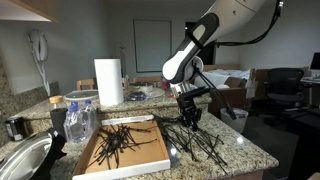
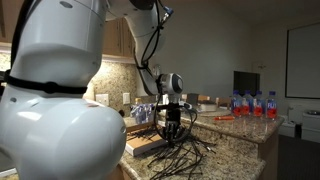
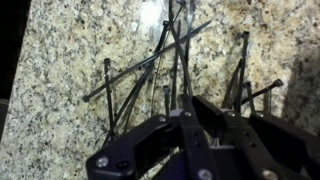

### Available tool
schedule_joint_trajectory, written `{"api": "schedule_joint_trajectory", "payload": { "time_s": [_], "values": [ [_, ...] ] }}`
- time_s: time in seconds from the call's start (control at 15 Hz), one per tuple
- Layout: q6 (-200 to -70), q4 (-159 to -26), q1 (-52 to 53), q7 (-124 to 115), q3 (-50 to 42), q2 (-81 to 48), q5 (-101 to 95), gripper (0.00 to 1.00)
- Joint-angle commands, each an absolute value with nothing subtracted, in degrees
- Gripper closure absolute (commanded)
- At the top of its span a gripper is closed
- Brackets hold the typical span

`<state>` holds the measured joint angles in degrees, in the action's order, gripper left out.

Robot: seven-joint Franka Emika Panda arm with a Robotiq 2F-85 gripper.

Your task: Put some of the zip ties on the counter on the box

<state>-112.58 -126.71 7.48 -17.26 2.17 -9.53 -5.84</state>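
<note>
Sprawling over the speckled granite counter point(image 1: 245, 152), black zip ties point(image 1: 205, 145) lie near its end edge, just beside the cardboard box point(image 1: 150, 152), which holds others. The gripper point(image 1: 190, 118) has its fingers clamped on several. An office chair point(image 1: 285, 85) stands behind.

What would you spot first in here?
The big white robot arm reaches down, and its claw pinches a few of the black zip ties heaped on the speckled counter. Beside the heap sits a flat cardboard box with more ties inside.
</note>
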Motion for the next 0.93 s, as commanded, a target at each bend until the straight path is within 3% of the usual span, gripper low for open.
{"api": "schedule_joint_trajectory", "payload": {
  "time_s": [0.0,0.87],
  "values": [
    [-108.55,-122.26,6.47,-15.21,2.92,-8.35,-1.48,0.94],
    [-110.60,-109.37,9.77,-22.53,7.25,-5.20,7.60,0.93]
  ]
}}
